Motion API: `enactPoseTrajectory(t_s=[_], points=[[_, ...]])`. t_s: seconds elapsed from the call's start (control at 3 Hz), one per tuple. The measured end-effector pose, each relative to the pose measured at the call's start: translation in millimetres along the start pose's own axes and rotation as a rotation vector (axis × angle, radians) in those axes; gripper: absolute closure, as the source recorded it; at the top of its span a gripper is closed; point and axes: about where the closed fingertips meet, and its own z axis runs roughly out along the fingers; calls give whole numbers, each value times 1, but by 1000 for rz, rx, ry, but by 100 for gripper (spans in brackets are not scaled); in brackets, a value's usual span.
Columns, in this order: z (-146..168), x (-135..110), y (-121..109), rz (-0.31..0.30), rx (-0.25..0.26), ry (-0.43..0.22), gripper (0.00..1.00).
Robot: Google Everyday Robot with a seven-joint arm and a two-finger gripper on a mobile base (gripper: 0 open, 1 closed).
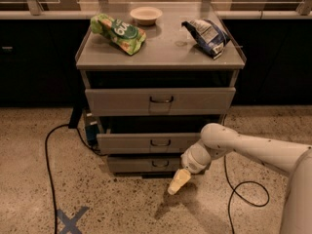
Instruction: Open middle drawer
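Note:
The grey cabinet has three drawers. The middle drawer (131,143) is a shallow grey front with a small dark wire handle (160,143). It stands out a little, with a dark gap above it. My gripper (178,181) hangs low in front of the bottom drawer (136,164), below and right of the middle handle. It points down and left at the floor, with its cream fingers apart and nothing in them. It is apart from the handle.
The top drawer (122,102) is taller. On the cabinet top (165,52) lie a green bag (118,33), a bowl (146,14) and a blue-white bag (208,36). Black cables (48,150) run on the floor at left, and one (246,191) at right. A blue tape X (70,221) marks the floor.

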Motion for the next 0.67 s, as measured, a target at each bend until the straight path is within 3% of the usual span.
enactPoseTrajectory(t_s=[0.67], points=[[-26, -10, -79, 20, 179, -3, 0]])
